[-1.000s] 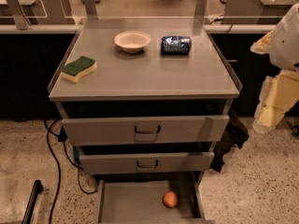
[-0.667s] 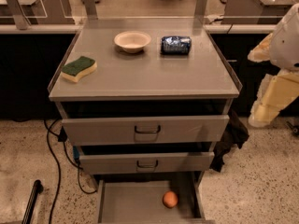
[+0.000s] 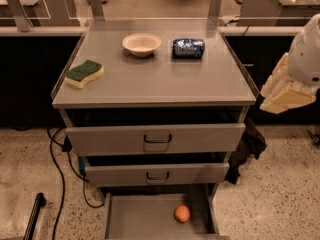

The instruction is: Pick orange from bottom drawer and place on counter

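Observation:
The orange [image 3: 182, 213] lies in the open bottom drawer [image 3: 140, 219], towards its right side, on the flat grey tray. The counter [image 3: 155, 76] is the grey cabinet top above the three drawers. My gripper [image 3: 284, 93] shows as a cream-coloured piece under the white arm at the right edge, level with the counter's front right corner. It hangs beside the cabinet, well above and to the right of the orange, and touches nothing.
On the counter stand a cream bowl [image 3: 142, 44], a dark blue packet [image 3: 188, 48] and a green-and-yellow sponge [image 3: 84, 73]. The two upper drawers [image 3: 156, 139] stick out slightly. Cables [image 3: 57, 159] lie on the floor at the left. Benches with glass panels stand behind.
The arm's cream-coloured end has partly closed at the right edge. The orange, the drawers and the things on the counter have not moved.

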